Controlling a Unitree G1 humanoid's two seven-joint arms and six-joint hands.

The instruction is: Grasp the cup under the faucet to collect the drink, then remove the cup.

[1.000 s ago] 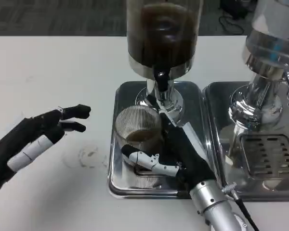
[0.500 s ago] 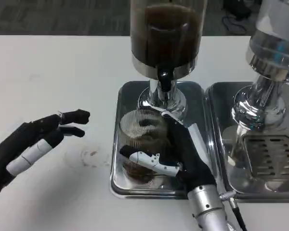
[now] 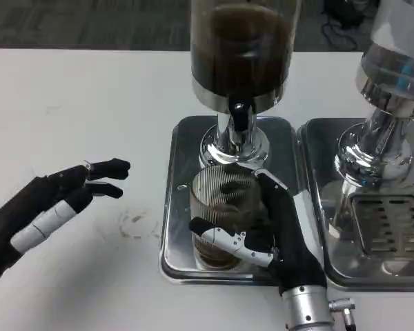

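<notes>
A: Where is the cup (image 3: 224,210)?

B: On the steel drip tray (image 3: 176,207), just in front of the faucet (image 3: 239,117) of the dark drink dispenser (image 3: 243,52). The right robot hand (image 3: 262,231) wraps it, thumb across the front, fingers round the far side. There looks to be dark drink in the bottom.

A: And the left robot hand (image 3: 45,210)?

B: Spread, holding nothing, over the white worktop (image 3: 90,103), well apart from the tray.

A: How should the step go?

B: Keep the cup upright and the hold firm; I'd draw it slowly toward the tray's near edge, then lift over the rim.

A: Obstacles?

B: The faucet overhead, the tray's raised rim, and a second dispenser (image 3: 390,83) close on the right.
</notes>
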